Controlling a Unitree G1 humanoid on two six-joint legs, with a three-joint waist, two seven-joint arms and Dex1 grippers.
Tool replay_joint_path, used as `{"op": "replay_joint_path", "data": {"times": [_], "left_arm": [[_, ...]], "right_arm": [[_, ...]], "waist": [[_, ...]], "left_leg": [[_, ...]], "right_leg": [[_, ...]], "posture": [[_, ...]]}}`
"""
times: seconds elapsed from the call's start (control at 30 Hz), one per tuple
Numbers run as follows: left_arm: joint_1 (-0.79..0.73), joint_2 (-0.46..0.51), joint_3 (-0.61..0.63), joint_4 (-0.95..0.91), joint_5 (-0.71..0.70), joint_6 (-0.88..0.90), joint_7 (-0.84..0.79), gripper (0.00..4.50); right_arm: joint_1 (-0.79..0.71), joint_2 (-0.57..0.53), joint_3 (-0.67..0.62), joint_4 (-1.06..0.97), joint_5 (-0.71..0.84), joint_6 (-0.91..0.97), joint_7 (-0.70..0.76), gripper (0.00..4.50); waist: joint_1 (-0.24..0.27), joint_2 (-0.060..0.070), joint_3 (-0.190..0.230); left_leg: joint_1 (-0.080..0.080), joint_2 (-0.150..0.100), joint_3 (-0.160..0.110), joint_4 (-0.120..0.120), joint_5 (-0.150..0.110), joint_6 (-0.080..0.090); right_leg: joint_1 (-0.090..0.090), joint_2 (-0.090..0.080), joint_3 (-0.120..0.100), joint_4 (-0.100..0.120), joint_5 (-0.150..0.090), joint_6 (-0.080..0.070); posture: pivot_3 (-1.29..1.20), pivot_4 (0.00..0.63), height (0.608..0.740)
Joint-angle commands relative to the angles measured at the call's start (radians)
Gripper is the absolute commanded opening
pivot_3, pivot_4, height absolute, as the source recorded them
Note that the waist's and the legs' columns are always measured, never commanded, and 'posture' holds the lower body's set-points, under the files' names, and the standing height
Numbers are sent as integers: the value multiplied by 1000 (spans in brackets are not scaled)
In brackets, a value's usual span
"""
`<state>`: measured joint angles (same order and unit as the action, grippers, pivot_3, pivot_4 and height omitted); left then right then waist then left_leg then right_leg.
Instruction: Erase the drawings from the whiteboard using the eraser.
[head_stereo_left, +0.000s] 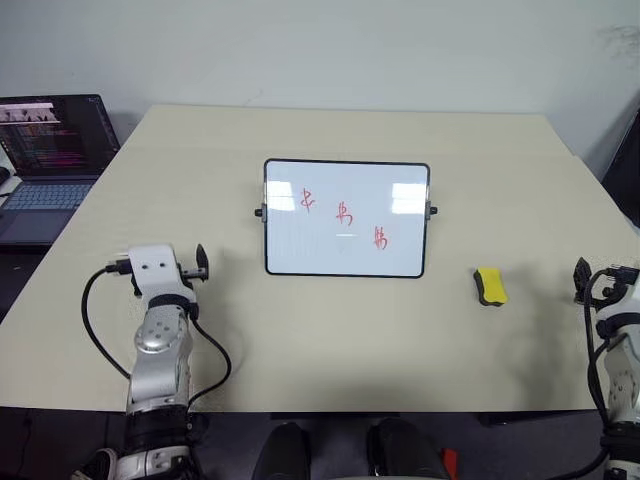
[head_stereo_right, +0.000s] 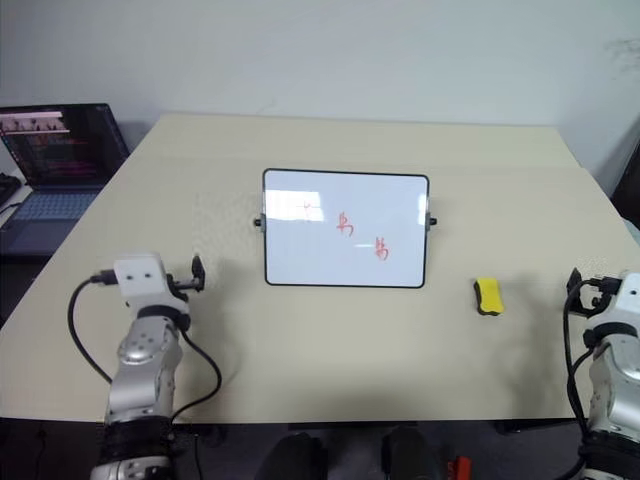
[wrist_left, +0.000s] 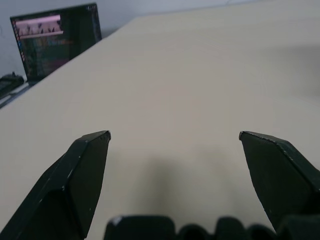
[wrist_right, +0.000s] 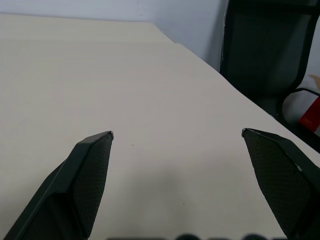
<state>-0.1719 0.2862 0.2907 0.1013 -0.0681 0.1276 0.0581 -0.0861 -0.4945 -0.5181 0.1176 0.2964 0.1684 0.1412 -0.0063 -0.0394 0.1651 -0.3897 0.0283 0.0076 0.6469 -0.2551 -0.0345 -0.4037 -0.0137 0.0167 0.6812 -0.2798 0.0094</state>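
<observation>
The left gripper (wrist_left: 174, 137) hangs low over the bare beige worktop (head_stereo_left: 330, 330) at the lower left of the head view, its two black fingers (wrist_left: 82, 170) spread wide with nothing between them. The right gripper (wrist_right: 177, 135) sits at the far right edge, level with it, also spread wide and empty — just tabletop ahead of it and a dark chair (wrist_right: 265, 55) past the worktop's edge. Left of the right gripper, near but apart from it, lies the eraser (head_stereo_left: 489, 286), yellow side up. Further left, at the frame's centre, stands the whiteboard (head_stereo_left: 346, 218) in its thin black frame, with the drawings (head_stereo_left: 343, 213) — three red scribbles stepping down to the right, plus a faint short line. An open laptop (head_stereo_left: 45, 160) occupies the upper left.
</observation>
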Motion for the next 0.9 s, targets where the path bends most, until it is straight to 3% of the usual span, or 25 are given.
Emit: {"op": "replay_joint_path", "data": {"times": [0.03,0.27,0.4,0.57,0.67,0.77,0.9], "left_arm": [[-6,-6,9,-40,14,-28,25,4500],[-25,-19,19,-54,-43,-20,-11,4500],[-70,38,39,-92,-119,-27,-121,4500],[-184,193,96,-113,-266,-16,-324,4500],[-249,258,74,-140,-397,94,-483,4500],[-293,327,-24,-224,-550,284,-694,4500],[-315,407,-157,-294,-598,396,-899,4500]], "right_arm": [[-6,-26,-23,-32,9,20,6,4457],[-34,-37,-36,-86,15,81,-8,4457],[-65,-31,-56,-132,45,98,-12,4457],[-41,-13,-34,-303,132,225,11,4457],[15,-2,-40,-452,222,334,19,4457],[97,-22,-30,-639,338,468,41,4457],[154,1,-26,-806,553,639,-18,4457]], "waist": [[0,0,0],[0,1,-1],[-1,1,0],[0,1,0],[1,2,0],[4,3,0],[-1,2,0]], "left_leg": [[0,0,0,0,0,0],[0,0,0,0,0,0],[0,0,0,0,0,0],[-1,2,-1,0,0,0],[-1,1,-1,0,0,0],[-2,-1,-1,0,0,0],[-2,0,-2,0,0,0]], "right_leg": [[0,0,0,0,0,0],[0,0,0,0,0,0],[0,1,0,0,0,0],[0,3,-1,0,0,0],[0,4,-1,-1,0,0],[0,4,-1,-1,0,0],[0,5,-1,-1,0,1]], "posture": [[0,150,740],[0,150,740],[0,150,740],[0,150,740],[0,150,740],[0,150,740],[0,150,740]]}}
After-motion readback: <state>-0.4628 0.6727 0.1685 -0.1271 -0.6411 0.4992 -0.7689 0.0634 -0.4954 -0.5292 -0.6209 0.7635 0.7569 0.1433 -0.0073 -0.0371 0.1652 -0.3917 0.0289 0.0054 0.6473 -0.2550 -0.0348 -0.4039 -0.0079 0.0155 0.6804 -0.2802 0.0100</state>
